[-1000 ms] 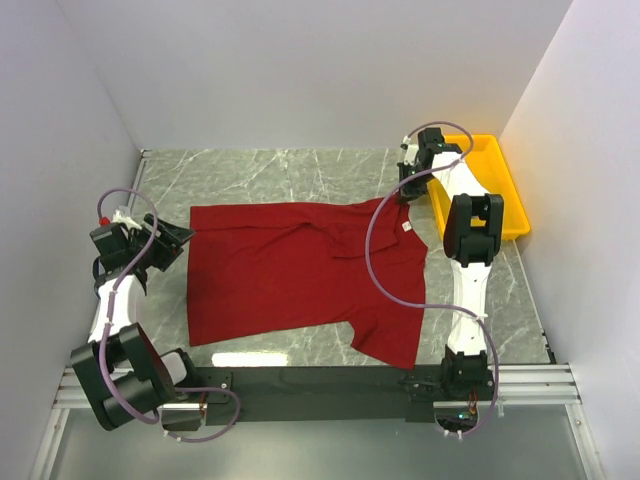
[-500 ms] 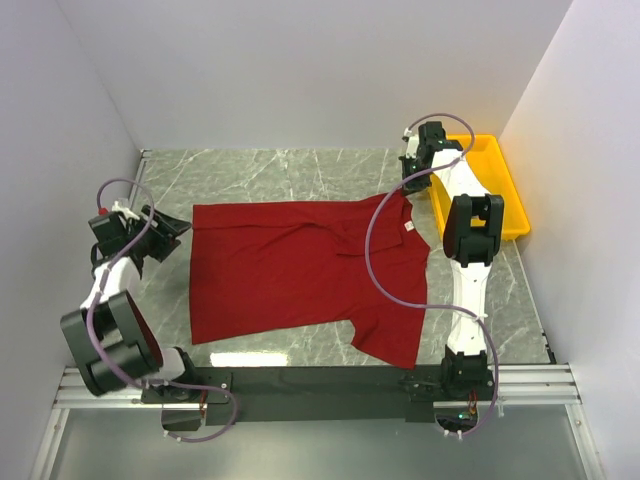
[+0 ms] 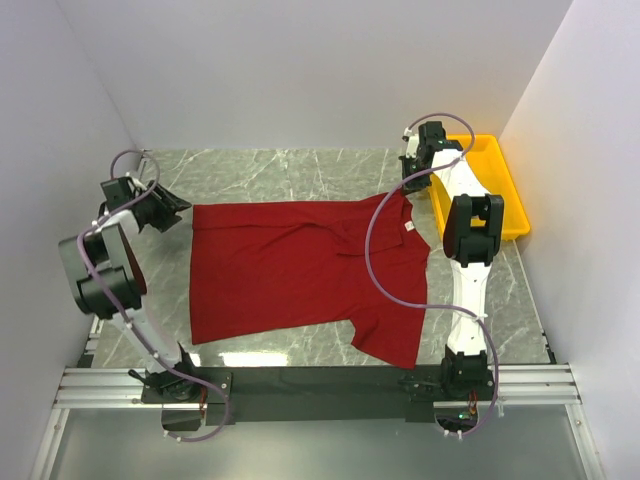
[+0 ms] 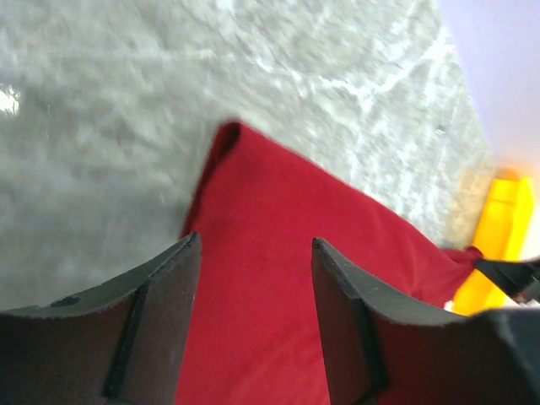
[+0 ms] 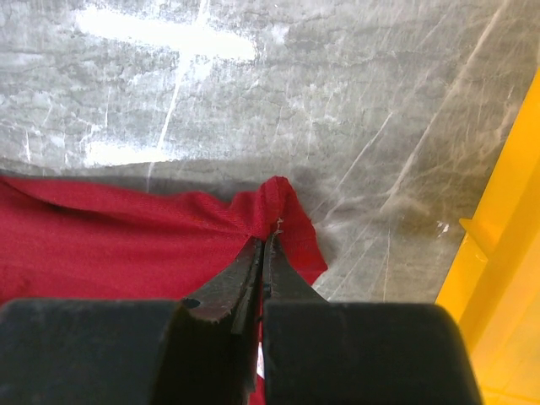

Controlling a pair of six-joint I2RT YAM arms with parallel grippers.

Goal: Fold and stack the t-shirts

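Observation:
The dark red t-shirt [image 3: 300, 270] lies spread on the marble table, with one sleeve hanging toward the near edge and a white tag [image 3: 407, 227] showing at its right side. My left gripper [image 3: 178, 210] hovers open just off the shirt's far-left corner. In the left wrist view that gripper [image 4: 253, 240] has its jaws apart over red cloth [image 4: 278, 211], with nothing between them. My right gripper [image 3: 407, 190] is shut on the shirt's far-right corner. In the right wrist view its tips [image 5: 265, 240] pinch a raised fold of the red cloth [image 5: 126, 236].
A yellow plastic tray [image 3: 515, 195] stands at the back right, close beside the right arm, and shows as a yellow wall [image 5: 506, 253] in the right wrist view. White walls enclose the table on three sides. A black rail runs along the near edge.
The left arm has swung from beside the shirt's left edge toward the back, to its far-left corner, and its jaws have narrowed a little. The right gripper has kept its hold.

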